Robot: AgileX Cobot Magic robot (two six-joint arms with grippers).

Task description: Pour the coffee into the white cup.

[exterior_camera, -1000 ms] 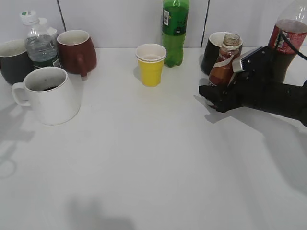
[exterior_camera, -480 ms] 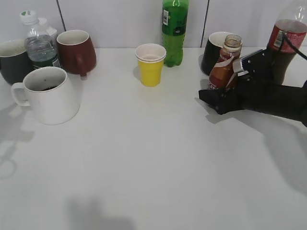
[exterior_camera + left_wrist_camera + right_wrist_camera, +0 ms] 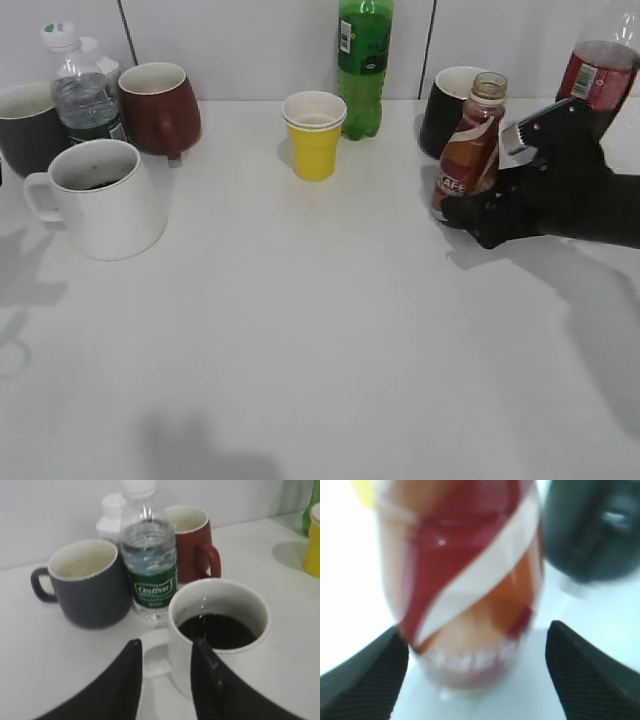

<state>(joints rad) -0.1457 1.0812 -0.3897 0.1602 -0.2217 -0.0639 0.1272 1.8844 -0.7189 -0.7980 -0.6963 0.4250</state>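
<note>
The white cup (image 3: 100, 195) stands at the left of the table with dark coffee in it, and also shows in the left wrist view (image 3: 220, 630). My left gripper (image 3: 166, 642) is open, its fingers up in the air, well away from the cup's handle. The brown coffee bottle (image 3: 470, 150) stands upright and uncapped at the right, and fills the right wrist view (image 3: 465, 580). My right gripper (image 3: 470, 215) is open just to the right of the bottle's base, its fingers (image 3: 475, 632) spread wider than the bottle.
A yellow paper cup (image 3: 314, 133) and a green bottle (image 3: 364, 60) stand at the back middle. A black mug (image 3: 445, 105) and a cola bottle (image 3: 600, 70) are behind the coffee bottle. A water bottle (image 3: 83, 90), a red mug (image 3: 160, 105) and a dark grey mug (image 3: 25, 125) crowd behind the white cup.
The coffee bottle went from tilted in my right gripper to standing upright on the table. The right gripper let it go and drew back to the right.
</note>
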